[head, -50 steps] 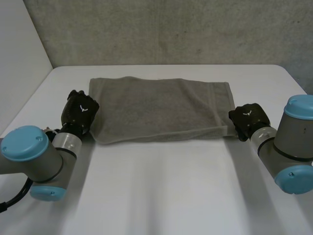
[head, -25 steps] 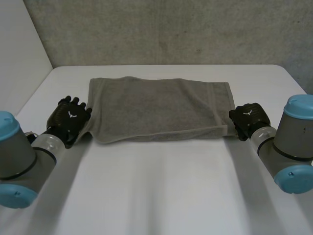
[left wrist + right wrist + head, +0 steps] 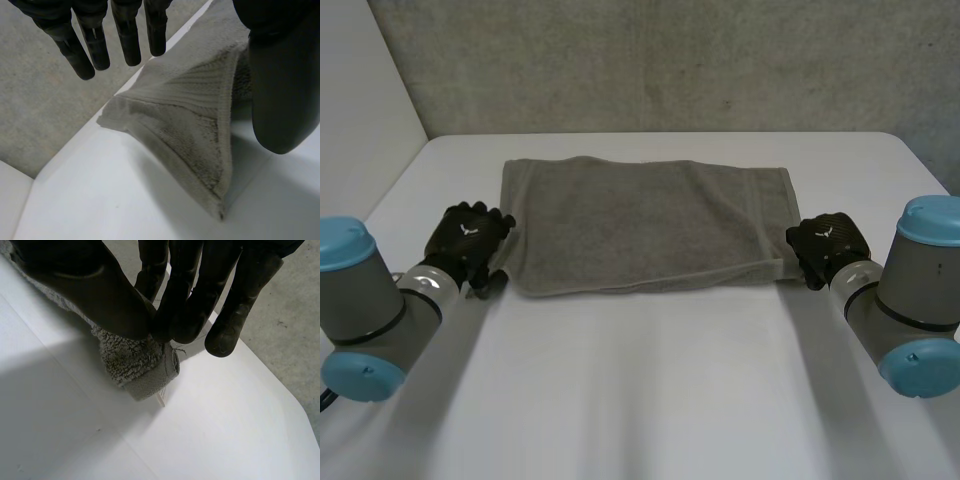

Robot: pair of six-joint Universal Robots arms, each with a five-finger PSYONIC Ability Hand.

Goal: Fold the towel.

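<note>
The towel (image 3: 645,225) is lying flat on the counter (image 3: 640,380), spanning the gap between the two robot hands. The right robot hand (image 3: 823,247) is pinching the near corner on its side, with the thumb pressing against the fingers and the cloth bunching between them. The left robot hand (image 3: 468,238) is sitting at the opposite near corner with its fingers straight and spread. That corner is lying in the gap between fingers and thumb and appears slightly raised, but nothing is clamping it.

Assessment: the grasping step is in hand and is only half secured. The next move is calling for the left robot hand to close on its corner. Both corners can then be lifted level and the near edge carried over to the far edge without skewing.
</note>
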